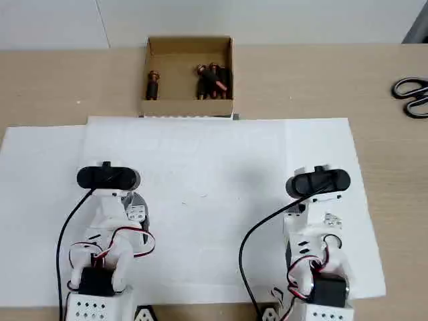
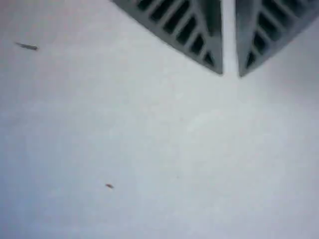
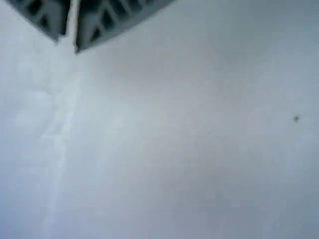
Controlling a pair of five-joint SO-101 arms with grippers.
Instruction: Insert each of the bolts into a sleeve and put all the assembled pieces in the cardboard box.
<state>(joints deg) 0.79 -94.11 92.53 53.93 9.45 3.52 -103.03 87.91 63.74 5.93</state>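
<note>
Several assembled pieces lie bunched against the right wall of the cardboard box in the high view, with a lone piece by its left wall. Their long axes run roughly from the far side toward the arms, the bunched ones a little askew. The box stands on the bench, touching the far edge of a white sheet, well apart from both arms folded at the near edge. It sits closer to the arm on the picture's left than to the other arm; I cannot tell which side either belongs to. Scissors lie at the far right. I can read no writing on the box. In the left wrist view, the left hand hangs over the sheet, its jaws drawn to a thin slit, gripping nothing. In the right wrist view, the right hand is likewise nearly closed and empty over the sheet. With no loose parts on the sheet, the task looks finished.
</note>
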